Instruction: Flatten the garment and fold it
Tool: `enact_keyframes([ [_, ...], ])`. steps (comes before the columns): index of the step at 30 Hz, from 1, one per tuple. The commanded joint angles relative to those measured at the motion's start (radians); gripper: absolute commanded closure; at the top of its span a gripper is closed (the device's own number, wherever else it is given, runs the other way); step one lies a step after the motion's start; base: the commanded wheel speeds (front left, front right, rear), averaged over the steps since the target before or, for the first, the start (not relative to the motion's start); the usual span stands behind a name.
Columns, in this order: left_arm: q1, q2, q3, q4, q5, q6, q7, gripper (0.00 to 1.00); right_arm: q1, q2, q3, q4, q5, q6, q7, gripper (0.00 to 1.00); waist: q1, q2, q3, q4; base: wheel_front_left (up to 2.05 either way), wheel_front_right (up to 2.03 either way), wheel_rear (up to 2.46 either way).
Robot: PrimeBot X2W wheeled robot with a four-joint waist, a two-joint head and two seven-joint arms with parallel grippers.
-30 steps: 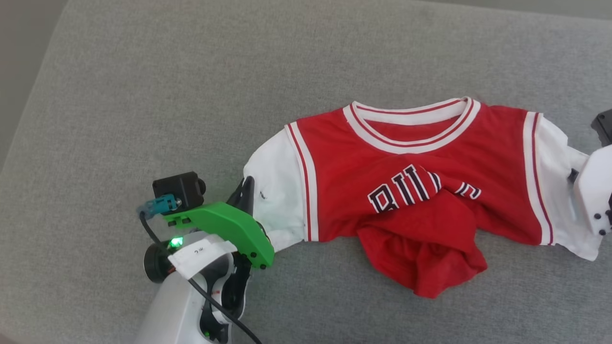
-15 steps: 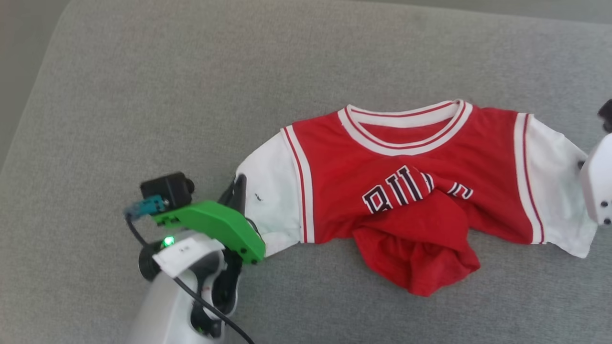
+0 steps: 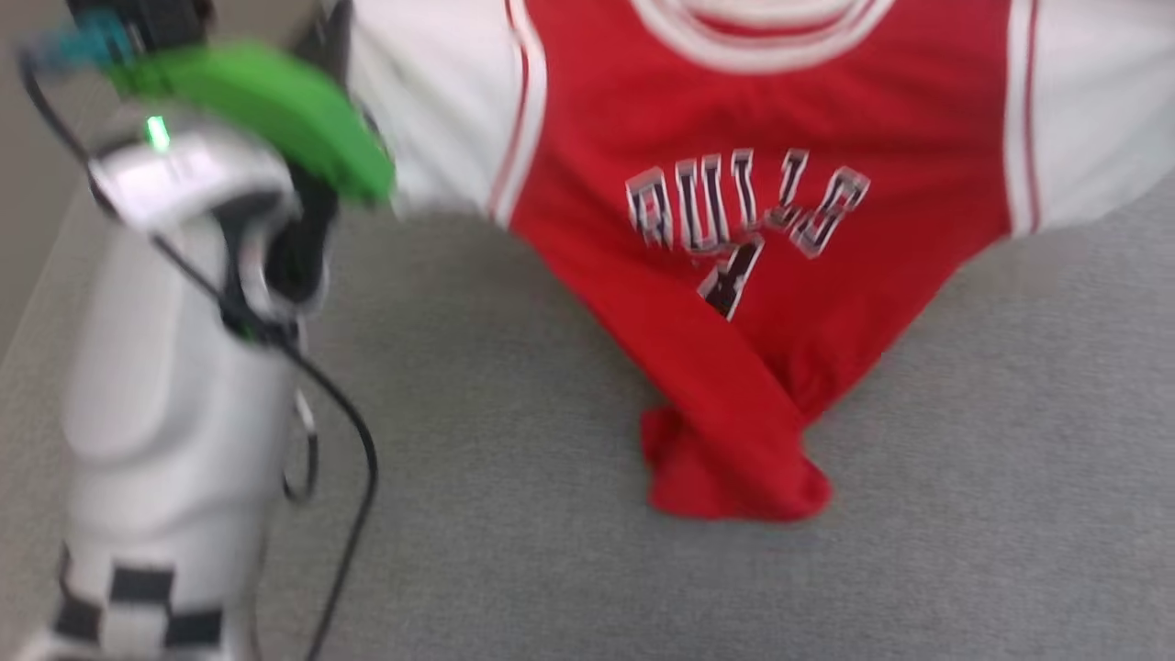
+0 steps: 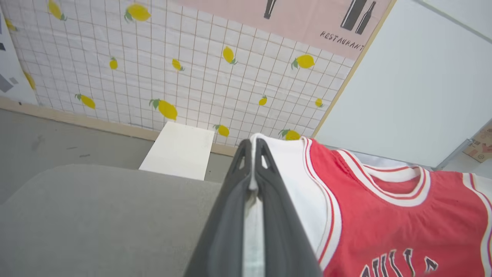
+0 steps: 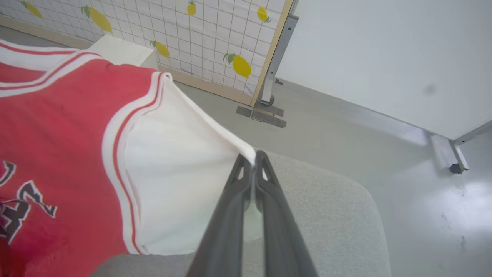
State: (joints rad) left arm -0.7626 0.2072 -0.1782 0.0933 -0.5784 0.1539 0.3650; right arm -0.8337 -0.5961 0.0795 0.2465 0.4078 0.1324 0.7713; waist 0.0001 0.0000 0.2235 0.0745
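Left gripper (image 4: 251, 145) and right gripper (image 5: 253, 157) were each pinched shut on a white sleeve (image 4: 296, 173), stretching the shirt (image 3: 762, 303) wide to hang flat. Its bunched hem, blurry here, seemed to touch the grey cushion (image 3: 1010, 477).

Maybe a test room or lab: past the grey padded bench (image 4: 96, 223), at twelve o'clock, stands a lemon screen (image 4: 153, 77) with a pink restaurant sign (image 4: 338, 34). At two o'clock is a plain white panel (image 5: 365, 57) on a wheel (image 5: 455, 168).
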Motion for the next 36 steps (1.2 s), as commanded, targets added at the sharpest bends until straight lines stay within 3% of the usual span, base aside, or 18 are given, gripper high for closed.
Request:
enact_keyframes([
  [1, -0.071, 0.019, -0.012, 0.032, 0.029, -0.011, 0.007, 1.0, -0.049, -0.014, 0.023, -0.001, -0.034, -0.002, 0.004, 1.0, -0.0001, 0.0, -0.005, -0.03, 0.0, 0.0, 0.0],
  [7, -0.396, 0.05, -0.038, 0.198, 0.127, -0.001, 0.0, 1.0, -0.311, -0.018, 0.07, 0.056, -0.111, -0.002, -0.019, 1.0, -0.0001, 0.0, 0.055, -0.08, 0.0, 0.0, 0.0],
  [12, -0.616, 0.051, -0.041, 0.292, 0.201, 0.039, -0.075, 1.0, -0.528, 0.036, 0.014, 0.159, -0.171, -0.002, -0.122, 1.0, -0.0001, 0.0, 0.112, -0.114, 0.0, 0.0, 0.0],
  [18, -0.74, 0.049, -0.036, 0.369, 0.236, 0.062, -0.168, 1.0, -0.642, 0.084, -0.017, 0.258, -0.237, -0.002, -0.256, 1.0, -0.0001, 0.0, 0.162, -0.135, 0.0, 0.0, 0.0],
  [26, -0.649, 0.024, -0.009, 0.462, 0.168, 0.019, -0.255, 1.0, -0.55, 0.067, 0.054, 0.317, -0.168, -0.002, -0.334, 1.0, -0.0001, 0.0, 0.173, -0.109, 0.0, 0.0, 0.0],
  [36, -0.261, -0.042, 0.033, 0.469, 0.018, -0.088, -0.367, 1.0, -0.142, -0.005, 0.158, 0.241, 0.029, -0.002, -0.421, 1.0, -0.0001, 0.0, 0.045, -0.049, 0.0, 0.0, 0.0],
])
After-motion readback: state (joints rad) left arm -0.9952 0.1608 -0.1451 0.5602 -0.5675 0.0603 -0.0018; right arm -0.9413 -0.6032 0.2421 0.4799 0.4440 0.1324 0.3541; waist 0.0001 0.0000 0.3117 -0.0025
